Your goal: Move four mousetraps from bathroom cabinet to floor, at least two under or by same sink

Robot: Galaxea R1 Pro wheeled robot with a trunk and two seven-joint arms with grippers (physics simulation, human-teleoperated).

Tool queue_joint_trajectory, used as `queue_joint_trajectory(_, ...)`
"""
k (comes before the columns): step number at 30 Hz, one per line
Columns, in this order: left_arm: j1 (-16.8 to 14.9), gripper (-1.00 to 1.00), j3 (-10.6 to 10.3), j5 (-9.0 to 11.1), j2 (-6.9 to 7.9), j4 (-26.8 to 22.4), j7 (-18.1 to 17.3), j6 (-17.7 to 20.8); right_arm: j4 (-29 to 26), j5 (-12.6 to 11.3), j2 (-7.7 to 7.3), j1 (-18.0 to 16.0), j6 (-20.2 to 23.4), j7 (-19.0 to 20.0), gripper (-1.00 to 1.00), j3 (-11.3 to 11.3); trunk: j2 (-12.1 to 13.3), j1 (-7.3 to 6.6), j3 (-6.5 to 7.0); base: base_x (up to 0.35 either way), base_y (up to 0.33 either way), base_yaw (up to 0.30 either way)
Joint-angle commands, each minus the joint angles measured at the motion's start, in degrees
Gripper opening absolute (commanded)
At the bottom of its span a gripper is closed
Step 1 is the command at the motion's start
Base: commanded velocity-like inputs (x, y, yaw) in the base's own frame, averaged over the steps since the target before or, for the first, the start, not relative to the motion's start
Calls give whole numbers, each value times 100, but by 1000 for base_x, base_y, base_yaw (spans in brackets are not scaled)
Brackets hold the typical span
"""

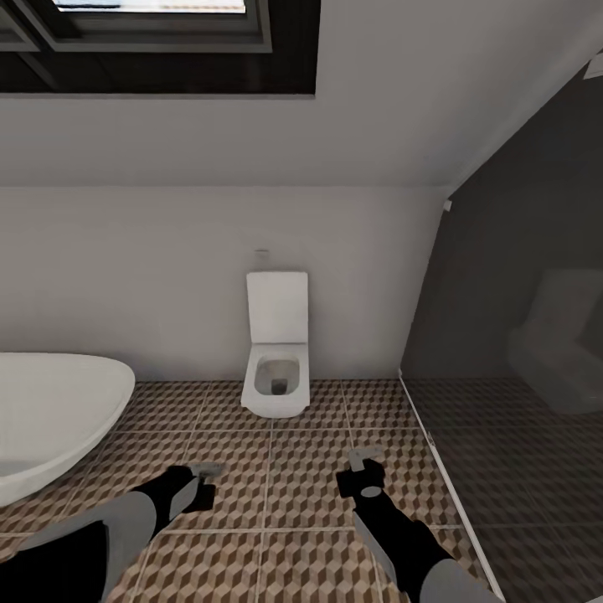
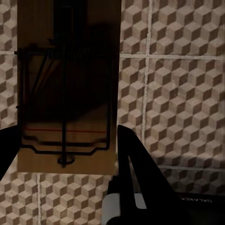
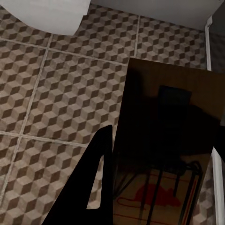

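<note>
Wooden mousetrap [image 2: 65, 89] (wire metal), matt

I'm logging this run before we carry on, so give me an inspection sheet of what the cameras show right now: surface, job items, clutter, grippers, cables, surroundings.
Surface: bathroom floor, cube-pattern tiles with pale grout lines.
Job's things: one mousetrap between the left gripper's fingers, wire side to the camera; a second mousetrap in the right gripper, its red spot showing. Cabinet, sink: nothing seen.
Clutter: nothing seen.
Grippers: left gripper shut on its trap, held above the tiles; right gripper shut on its trap, likewise.
Cables: nothing seen.
Surroundings: white toilet against the back wall, lid up; white bathtub on the left; dark glass partition on the right; window overhead.
</note>
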Motion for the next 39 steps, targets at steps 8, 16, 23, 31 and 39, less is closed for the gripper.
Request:
queue_joint_trajectory(8, -8, -100, -63, 28, -94, -31, 34, 22, -161, -76, -3, -10, 55, -57, -100, 37, -12, 4, -12, 0, 0, 0)
queue_joint_trajectory(16, -8, -100, -50, 28, -19, -29, 31, 13, -495, -77, -17, -10, 30, -58, -100, 44, -12, 4, -12, 0, 0, 0)
queue_joint_trajectory(23, -8, -100, -64, 28, -139, -38, 47, 21, -540, -77, -30, -10, 22, -48, -100, 41, -12, 4, -12, 0, 0, 0)
queue_joint_trajectory(31, -8, -100, -67, 28, -178, -36, 51, 28, -544, -77, -46, -10, 21, -51, -100, 29, -133, 69, -66, 0, 0, 0)
queue_joint_trajectory(39, -8, -100, -67, 28, -175, -39, 45, 30, -562, -77, -46, -10, 20, -51, -100, 29, -454, 245, -240, 0, 0, 0)
